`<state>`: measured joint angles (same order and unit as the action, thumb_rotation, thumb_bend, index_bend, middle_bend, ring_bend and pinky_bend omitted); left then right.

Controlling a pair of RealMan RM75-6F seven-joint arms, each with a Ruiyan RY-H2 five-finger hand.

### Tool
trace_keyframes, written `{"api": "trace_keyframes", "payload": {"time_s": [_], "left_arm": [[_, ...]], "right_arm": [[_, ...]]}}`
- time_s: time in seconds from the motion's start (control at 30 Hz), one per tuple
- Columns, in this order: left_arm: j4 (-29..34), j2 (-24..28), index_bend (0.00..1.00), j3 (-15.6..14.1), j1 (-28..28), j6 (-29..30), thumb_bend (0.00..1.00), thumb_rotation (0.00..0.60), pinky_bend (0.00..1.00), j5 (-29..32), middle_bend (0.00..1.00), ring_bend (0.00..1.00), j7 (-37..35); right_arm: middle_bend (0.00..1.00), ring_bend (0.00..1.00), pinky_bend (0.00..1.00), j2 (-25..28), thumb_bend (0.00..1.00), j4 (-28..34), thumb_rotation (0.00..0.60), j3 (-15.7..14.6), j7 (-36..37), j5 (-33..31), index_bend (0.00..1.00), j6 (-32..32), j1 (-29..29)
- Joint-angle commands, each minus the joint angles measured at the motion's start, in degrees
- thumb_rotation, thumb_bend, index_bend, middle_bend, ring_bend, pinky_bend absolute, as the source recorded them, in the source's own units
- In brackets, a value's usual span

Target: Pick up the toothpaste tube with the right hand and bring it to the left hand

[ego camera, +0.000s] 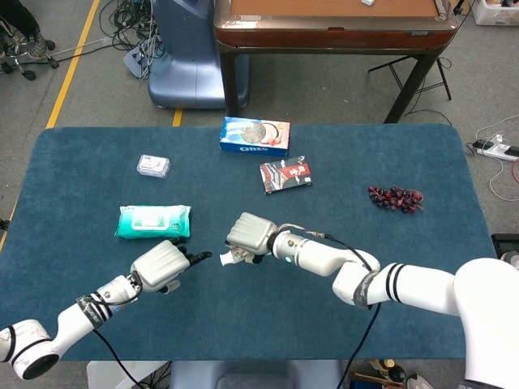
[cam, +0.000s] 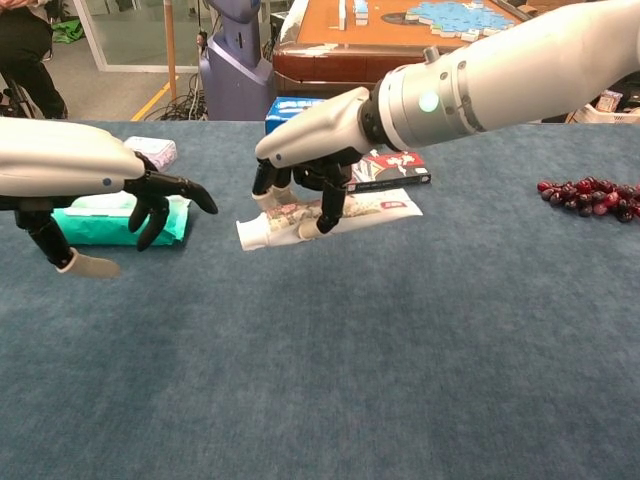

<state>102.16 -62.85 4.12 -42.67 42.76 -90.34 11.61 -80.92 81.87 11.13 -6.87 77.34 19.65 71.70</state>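
- We are holding our left hand empty, fingers spread toward the tube.
- We are gripping the toothpaste tube in our right hand, above the blue table, cap end near the left fingertips.
- Behind are lying a wipes pack, an Oreo box and grapes.

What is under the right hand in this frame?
The right hand holds the toothpaste tube, fingers wrapped around its middle, capped end toward the left hand. Blue table cloth lies beneath. The palm covers the tube's top in the head view.
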Motion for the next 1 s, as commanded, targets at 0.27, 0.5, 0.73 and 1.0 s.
{"api": "trace_keyframes", "payload": {"time_s": [0.27,0.5,0.73,1.0], "left_arm": [[0.2,-1.0,0.1,-0.7,-1.8,-0.9,0.27,0.6,0.18,0.9,0.48,0.43,1.3],[-0.3,-1.7,0.1,-1.2,-2.8,-1.7,0.27,0.6,0.18,2.0,0.48,0.43,2.0],[-0.8,-2.1,0.1,-1.9,-3.7,-2.5,0.27,0.6,0.18,3.1,0.48,0.43,2.8],[-1.6,-3.0,0.1,-2.6,-4.5,-3.0,0.27,0.6,0.18,3.6,0.48,0.43,3.2]], "right_arm": [[0.81,0.76,0.67,-1.1,1.0,-0.4,0.6,-1.3,-1.7,-2.6,0.89,0.9,1.6],[0.81,0.77,0.67,-1.4,1.0,-0.6,0.6,-2.3,-2.8,-4.4,0.89,1.4,2.5],[0.81,0.77,0.67,-1.9,1.0,-1.2,0.6,-3.0,-3.3,-5.7,0.9,2.0,3.2],[0.81,0.77,0.67,-2.7,1.0,-1.8,0.6,-3.3,-3.0,-7.0,0.91,2.3,3.9]]}}
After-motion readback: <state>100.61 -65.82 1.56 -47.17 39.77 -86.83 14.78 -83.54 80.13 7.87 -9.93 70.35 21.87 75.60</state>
